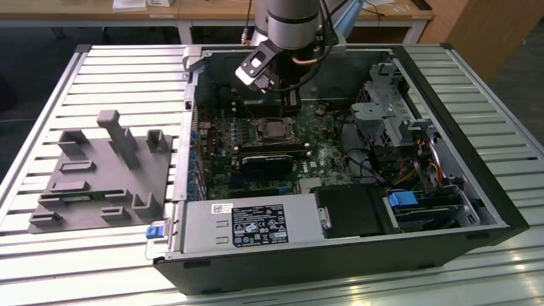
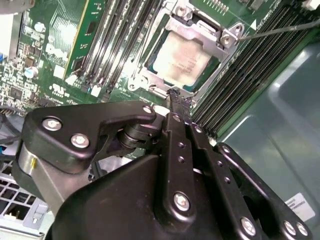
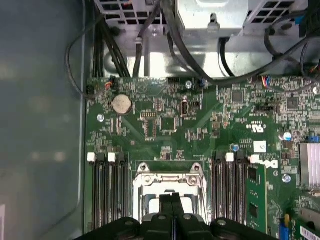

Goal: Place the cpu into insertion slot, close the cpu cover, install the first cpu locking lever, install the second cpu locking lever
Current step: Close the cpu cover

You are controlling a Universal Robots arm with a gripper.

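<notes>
Black gripper (image 2: 176,95), fingers pinched together on nothing, hangs by the dark-framed square insertion slot (image 1: 255,132), pale silver square cpu (image 2: 182,57) seated beneath the thin silver cpu cover (image 2: 149,72); a slipping push could gouge the green motherboard (image 3: 165,120).

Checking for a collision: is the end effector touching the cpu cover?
Cannot tell. In the second wrist view the end effector overlaps the near edge of the cpu cover, hiding any contact or gap.

Exterior view: high, oblique, looking down into the open computer case (image 1: 340,255) from moderate range. Both wrist views look close past the gripper (image 3: 172,199) onto the insertion slot (image 3: 150,197), the second apparently more tilted.
</notes>
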